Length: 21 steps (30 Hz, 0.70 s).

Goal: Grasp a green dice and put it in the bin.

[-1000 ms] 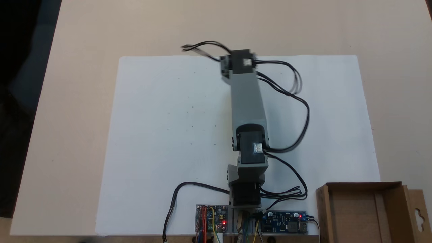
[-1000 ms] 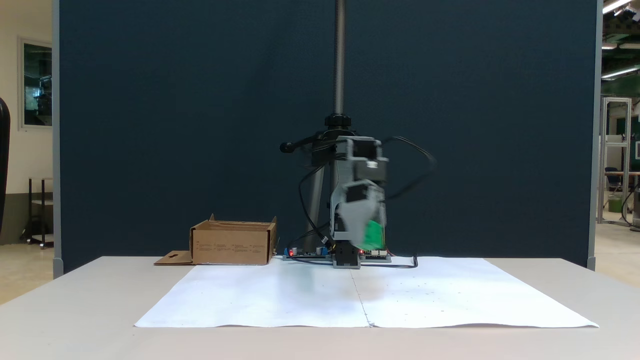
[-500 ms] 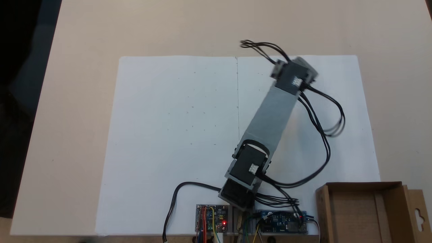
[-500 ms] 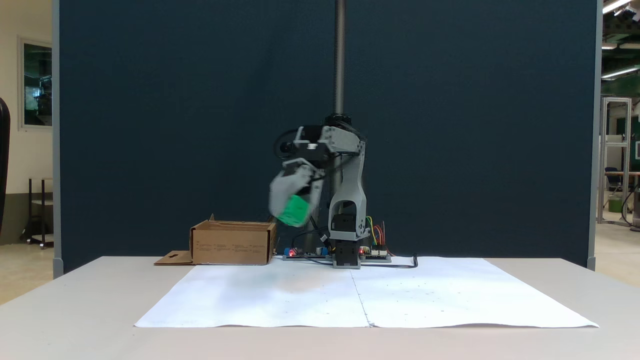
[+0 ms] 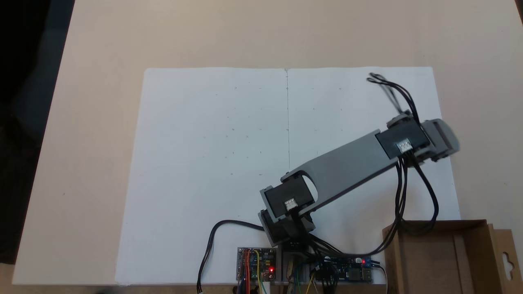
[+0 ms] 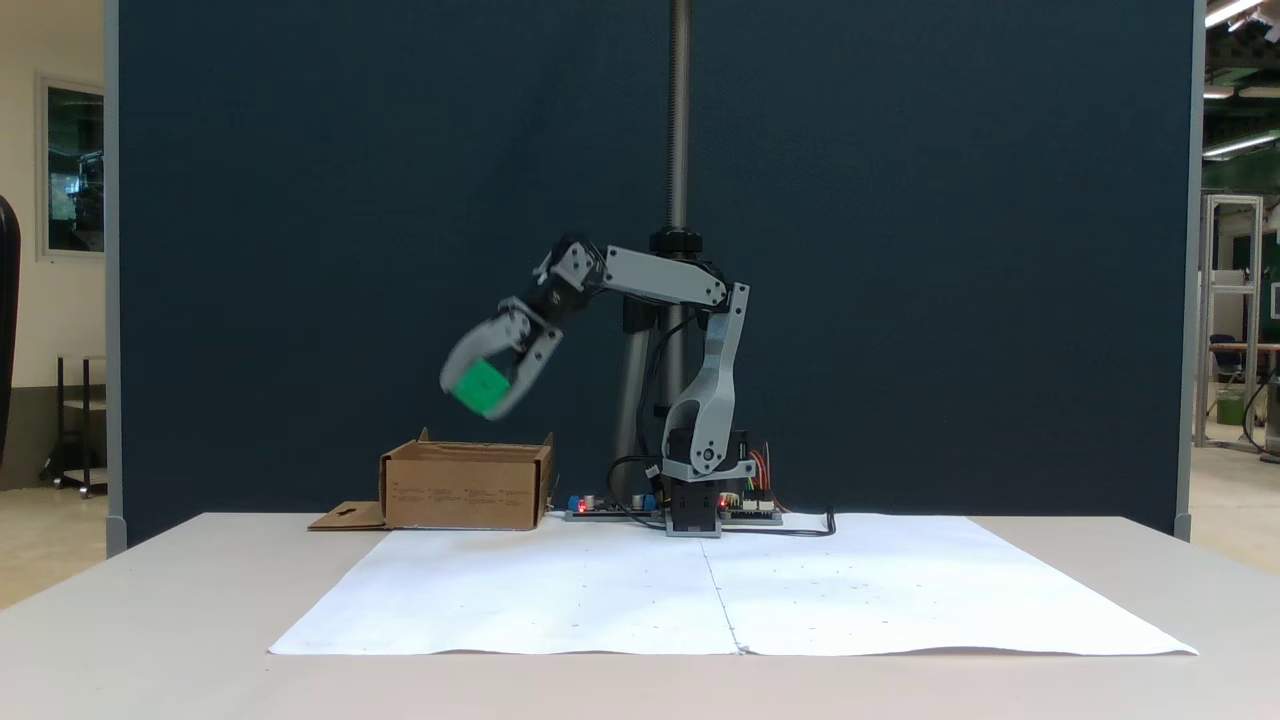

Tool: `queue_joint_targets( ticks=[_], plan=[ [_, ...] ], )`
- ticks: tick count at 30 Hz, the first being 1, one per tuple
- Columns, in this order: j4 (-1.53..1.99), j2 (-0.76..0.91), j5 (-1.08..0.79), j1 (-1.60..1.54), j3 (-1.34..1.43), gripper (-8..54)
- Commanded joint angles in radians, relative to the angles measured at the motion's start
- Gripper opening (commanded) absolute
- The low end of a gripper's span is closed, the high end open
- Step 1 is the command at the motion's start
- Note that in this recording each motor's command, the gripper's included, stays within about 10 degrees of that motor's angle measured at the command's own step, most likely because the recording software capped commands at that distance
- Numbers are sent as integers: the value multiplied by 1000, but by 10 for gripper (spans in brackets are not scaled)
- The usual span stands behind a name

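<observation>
The green dice [image 6: 478, 387], a small bright green cube, hangs in the air, and my gripper [image 6: 482, 392] is shut on it, grey fingers on both sides. It sits above the bin [image 6: 466, 487], a low brown cardboard box, over its middle in that fixed view. From above, the bin [image 5: 470, 257] lies at the lower right, with its hang-hole flap at the far right. There the arm's wrist [image 5: 421, 139] reaches toward the right edge of the white paper, short of the bin, and hides the dice beneath it.
A large white paper sheet [image 5: 212, 163] covers the beige table. Circuit boards [image 5: 256, 264] with red lights and wires sit at the arm's base. Black cables loop over the bin's near wall [image 5: 412, 226]. A metal pole [image 6: 679, 120] stands behind the arm.
The arm has swung from the middle of the paper toward the bin side, carrying the green dice. In the side view the dice went from right of the base to above the box.
</observation>
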Motion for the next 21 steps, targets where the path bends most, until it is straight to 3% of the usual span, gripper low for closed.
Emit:
queue_joint_targets(
  ticks=[1,21],
  plan=[
    [-61,46,-121,83,-91,116],
    [37,-253,-439,644,-238,116]
  ],
)
